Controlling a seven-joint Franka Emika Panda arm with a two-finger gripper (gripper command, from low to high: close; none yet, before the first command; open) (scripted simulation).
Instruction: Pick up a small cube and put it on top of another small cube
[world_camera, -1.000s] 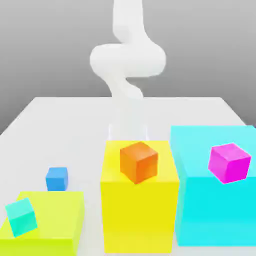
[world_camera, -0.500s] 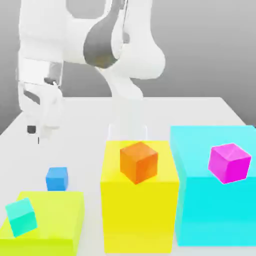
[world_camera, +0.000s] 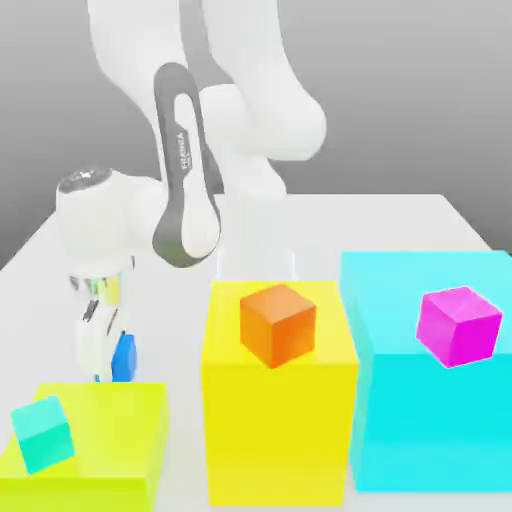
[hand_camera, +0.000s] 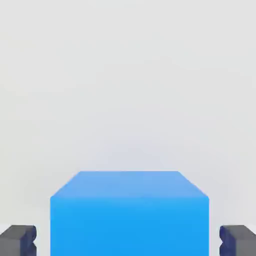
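Down on the white counter (world_camera: 420, 215), the small cube (world_camera: 124, 357), matte bright blue, sits between the end effector (world_camera: 103, 352)'s dark fingertips (hand_camera: 18, 239), which stand spread clear of its sides, holding nothing. Just beside it, a low lime block (world_camera: 110, 430) carries a teal cube (world_camera: 43, 433). Farther off, a yellow block (world_camera: 278, 400) bears an orange cube (world_camera: 277, 324), and a cyan block (world_camera: 430, 400) a magenta cube (world_camera: 458, 325).
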